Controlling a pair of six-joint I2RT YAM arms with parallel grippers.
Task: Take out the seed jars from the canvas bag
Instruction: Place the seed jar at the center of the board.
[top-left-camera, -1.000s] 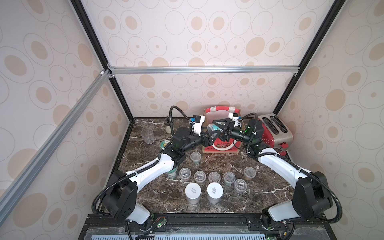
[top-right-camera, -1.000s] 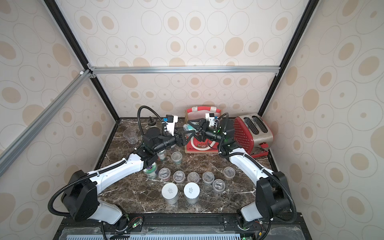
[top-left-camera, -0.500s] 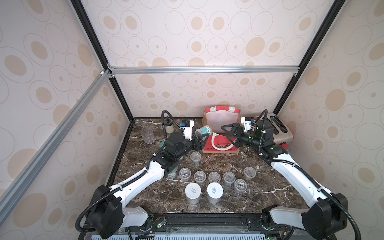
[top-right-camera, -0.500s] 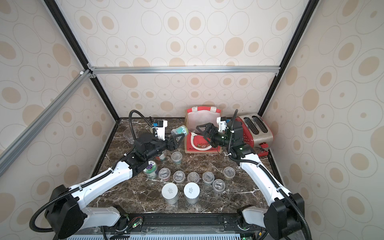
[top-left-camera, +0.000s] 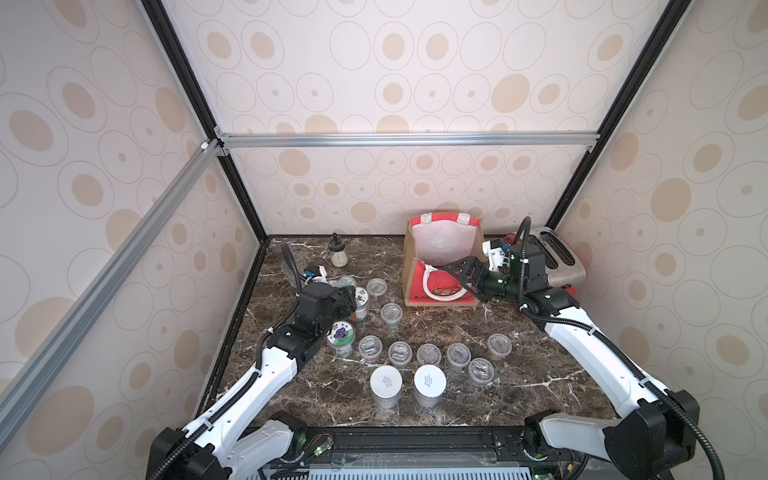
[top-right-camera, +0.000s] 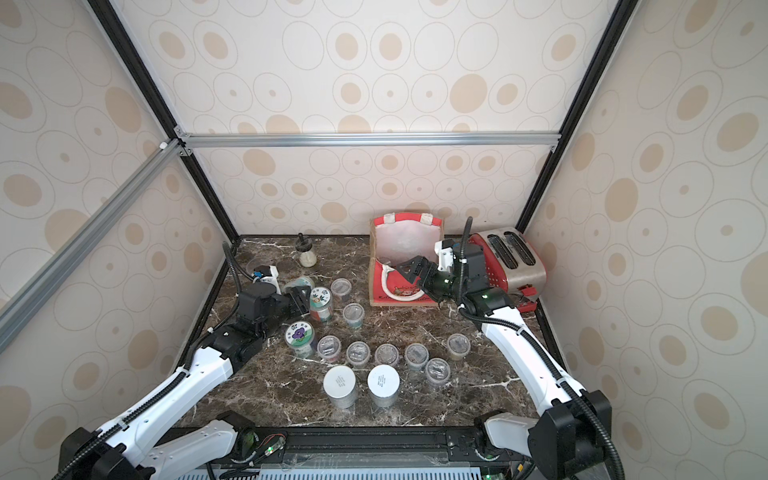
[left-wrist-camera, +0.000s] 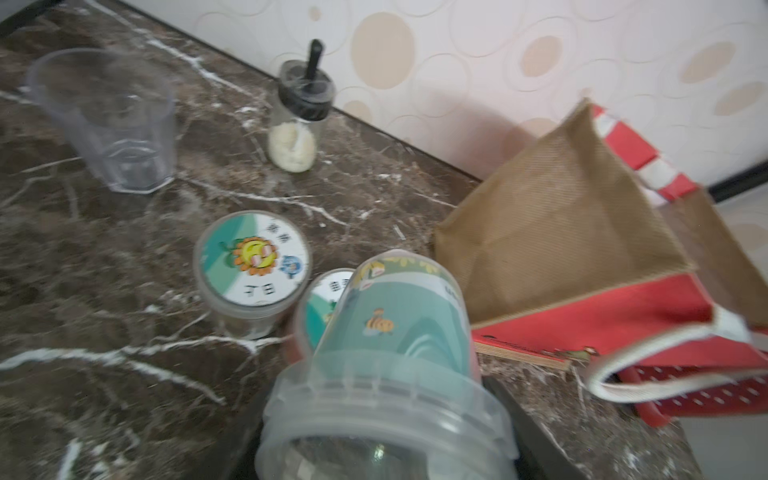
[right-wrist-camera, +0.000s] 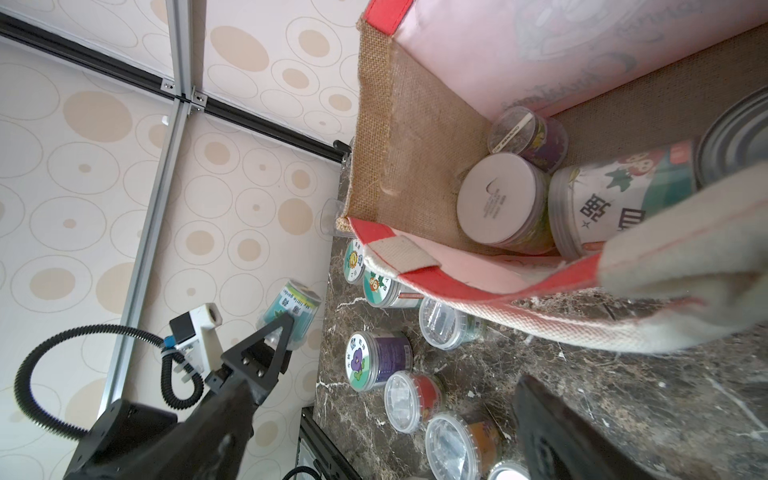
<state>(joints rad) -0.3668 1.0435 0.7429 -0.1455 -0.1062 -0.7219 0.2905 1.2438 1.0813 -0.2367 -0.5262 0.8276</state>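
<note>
Our left fingers (right-wrist-camera: 259, 353) clamp a tall teal-labelled seed jar (left-wrist-camera: 386, 328), tilted just above two flower-lid jars (left-wrist-camera: 252, 266), while our right fingers (top-left-camera: 459, 263) are spread wide, holding nothing, at the mouth of the canvas bag (top-left-camera: 415, 289). The bag stands upright beside the toaster (top-left-camera: 557, 257) with more jars (right-wrist-camera: 496, 208) inside, and bare table (top-left-camera: 449, 324) separates it from the jars set out (top-left-camera: 400, 353) in front.

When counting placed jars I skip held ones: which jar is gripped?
The teal-labelled jar in the left gripper, tilted; the rest sit on the table or in the bag.
</note>
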